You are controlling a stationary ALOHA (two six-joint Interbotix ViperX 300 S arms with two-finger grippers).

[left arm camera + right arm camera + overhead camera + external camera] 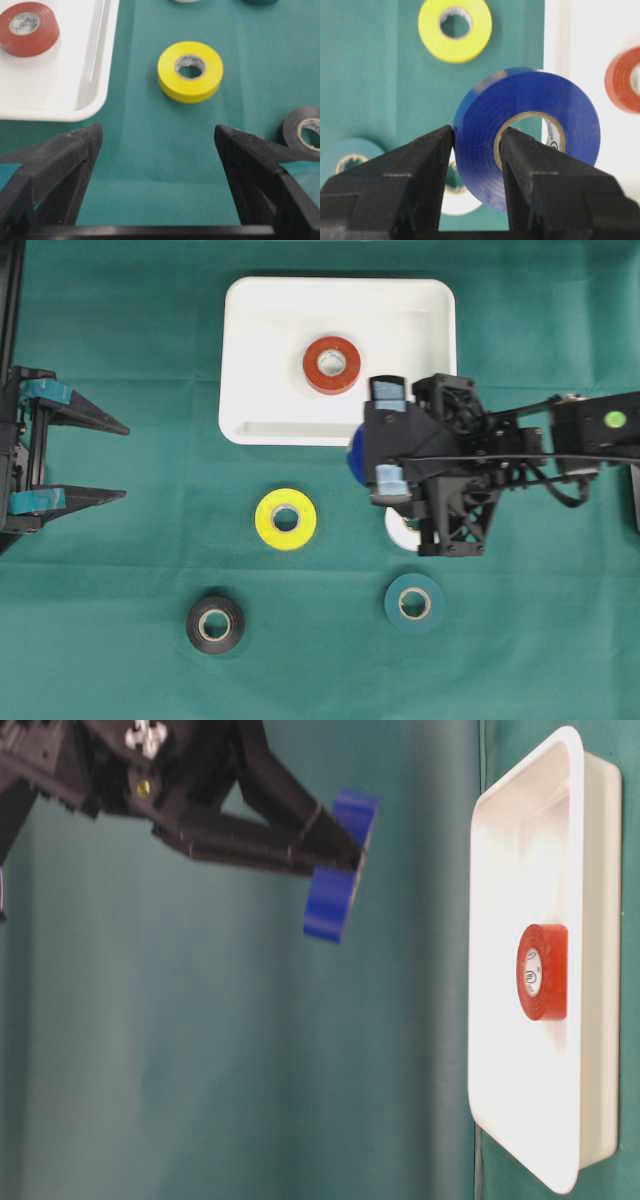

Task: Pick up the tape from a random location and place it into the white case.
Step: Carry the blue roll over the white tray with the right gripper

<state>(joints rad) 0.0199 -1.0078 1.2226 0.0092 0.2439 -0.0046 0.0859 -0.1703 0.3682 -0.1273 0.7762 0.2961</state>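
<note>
Carrying step in hand: the right gripper [477, 145] is clamped on a blue roll [530, 130], one finger outside the roll's wall, the other through its core. The roll hangs on edge, clear of the cloth [120, 640], as the table-level view shows.

From overhead the blue roll [355, 455] sits just at the case's [250, 340] near rim, mostly hidden under the wrist. Judged not yet over the floor of the case.

A red roll [332, 364] already lies flat inside the case, toward its middle.

Still on the cloth: yellow roll [286, 518], black roll [215, 624], teal roll [415, 602], and a white roll [398, 528] partly hidden beneath the right arm.

Left gripper [105, 460] parked at the left edge, jaws spread wide, holding nothing; its wrist view looks past the fingers at the yellow roll and the case corner.

Next move, as judged: carry the blue roll further over the rim, above bare white floor beside the red roll, lower, then part the fingers. The inner finger must slip out of the core cleanly or the roll may drag along. Held on edge, it could land upright and wheel toward the wall.
</note>
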